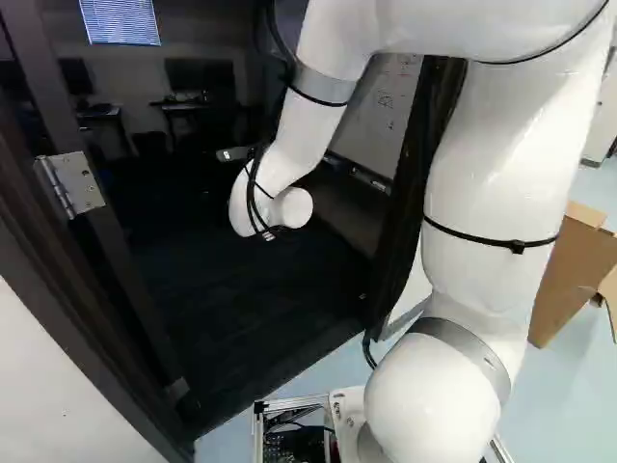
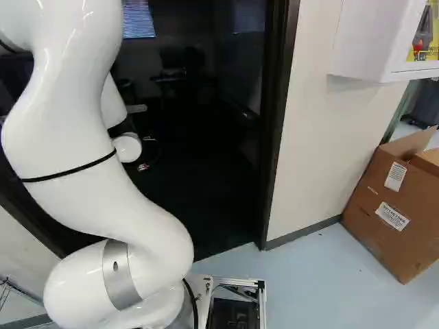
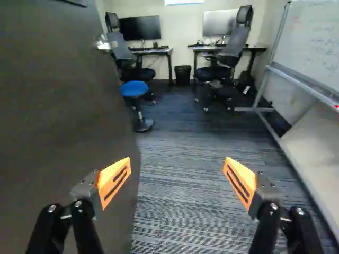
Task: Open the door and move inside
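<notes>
Nearest the camera, your gripper (image 3: 177, 168) stands with its fingers wide apart beside the dark door (image 3: 63, 116), which is open; blue stool (image 3: 134, 89) near the door's edge, whiteboard (image 3: 310, 42) across the floor from the door

We look past the doorframe (image 2: 278, 123) to a room floor (image 3: 180, 185) lying between the door (image 3: 58, 116) and a whiteboard (image 3: 312, 47). Before the far wall (image 3: 185, 32) we see two desks (image 3: 164, 51) (image 3: 252, 50), each with a monitor (image 3: 140, 28) (image 3: 220, 22) on it and a chair (image 3: 124, 50) (image 3: 237, 42) beside it. A bin (image 3: 183, 75) stands between the desks, a stool (image 3: 135, 89) before the chair nearer the door. At the right of the right base view, our side of the doorframe, a cabinet (image 2: 367, 41) hangs on the near wall (image 2: 315, 137), a box (image 2: 387, 205) below and right of it on the outer floor (image 2: 329, 274).
</notes>
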{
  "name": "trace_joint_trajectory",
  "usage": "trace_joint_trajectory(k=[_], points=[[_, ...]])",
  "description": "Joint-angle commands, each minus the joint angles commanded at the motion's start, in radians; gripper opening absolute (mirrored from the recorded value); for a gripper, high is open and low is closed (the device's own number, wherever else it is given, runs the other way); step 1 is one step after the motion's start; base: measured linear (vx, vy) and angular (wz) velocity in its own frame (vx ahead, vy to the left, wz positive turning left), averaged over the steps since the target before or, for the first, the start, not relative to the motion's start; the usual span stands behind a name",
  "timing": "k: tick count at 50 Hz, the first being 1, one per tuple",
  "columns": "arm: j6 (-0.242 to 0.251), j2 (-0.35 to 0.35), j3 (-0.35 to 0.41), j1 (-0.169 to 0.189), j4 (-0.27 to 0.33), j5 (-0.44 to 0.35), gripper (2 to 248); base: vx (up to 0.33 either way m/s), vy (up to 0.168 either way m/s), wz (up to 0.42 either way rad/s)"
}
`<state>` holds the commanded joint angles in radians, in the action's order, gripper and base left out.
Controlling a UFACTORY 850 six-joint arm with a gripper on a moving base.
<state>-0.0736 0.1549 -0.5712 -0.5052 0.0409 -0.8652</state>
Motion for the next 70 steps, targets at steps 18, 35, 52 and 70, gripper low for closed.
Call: trace_joint_trajectory(k=[18,35,52,70], points=[[0.021,-0.124,0.138,0.144,-0.012,-0.002,247,0.000,0.000,0.000],[0.041,-0.241,0.269,0.281,-0.023,-0.004,247,0.000,0.000,0.000],[0.056,-0.331,0.369,0.385,-0.031,-0.006,247,0.000,0.000,0.000],[0.067,-0.396,0.441,0.461,-0.037,-0.007,247,0.000,0.000,0.000]])
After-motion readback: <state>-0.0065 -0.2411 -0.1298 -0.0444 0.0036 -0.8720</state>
